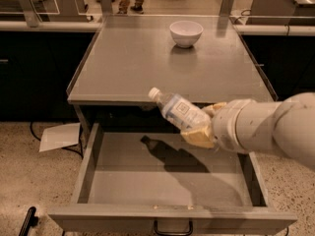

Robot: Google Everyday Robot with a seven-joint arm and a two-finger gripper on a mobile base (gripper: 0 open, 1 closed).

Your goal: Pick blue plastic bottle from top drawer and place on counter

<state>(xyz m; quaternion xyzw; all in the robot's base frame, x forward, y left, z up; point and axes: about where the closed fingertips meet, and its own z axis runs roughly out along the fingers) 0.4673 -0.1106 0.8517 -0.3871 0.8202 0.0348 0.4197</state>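
The blue plastic bottle, clear bluish with a white cap and pale label, is held in the air above the open top drawer, tilted with its cap up and to the left, level with the counter's front edge. My gripper comes in from the right on a thick white arm and is shut on the bottle's lower end. The bottle's shadow lies on the drawer's flat bottom. The grey counter stretches away behind it.
A white bowl stands at the far middle of the counter. Dark side counters flank both sides. A sheet of paper and a cable lie on the floor left of the drawer. The drawer's dark loop handle is at the bottom.
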